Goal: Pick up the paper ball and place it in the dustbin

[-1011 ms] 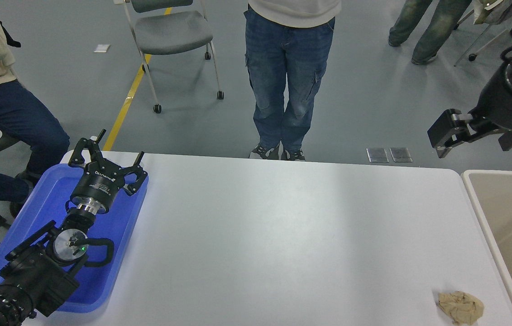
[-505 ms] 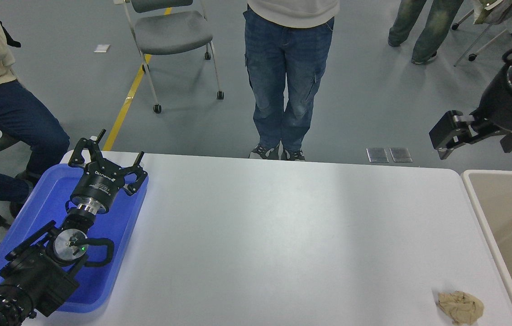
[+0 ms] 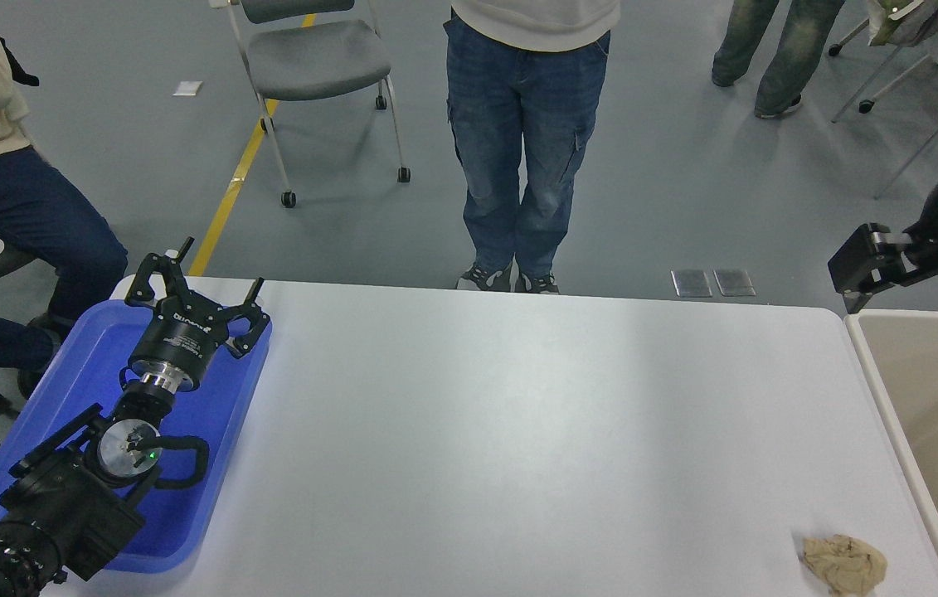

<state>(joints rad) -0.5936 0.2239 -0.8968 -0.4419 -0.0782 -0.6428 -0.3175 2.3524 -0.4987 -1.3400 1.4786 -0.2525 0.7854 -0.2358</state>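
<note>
I'm seeing my right gripper (image 3: 891, 265), fingers apart, hanging beyond the table's far right corner above the dustbin (image 3: 875, 365), so I'm not risking knocking the paper ball (image 3: 844, 563) off the near right corner.

Right gripper (image 3: 916, 269) shifted rightward and lower since earlier frames, now over far end of dustbin (image 3: 860, 332).

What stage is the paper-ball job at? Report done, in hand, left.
Done: nothing. The paper ball lies on the white table at its near right corner, beside the dustbin, not in it.
In hand: nothing gripped. The right gripper hangs open above the dustbin's far rim. The left gripper sits parked open over the blue tray.
Left: reach, grasp, lift, drop in.
</note>
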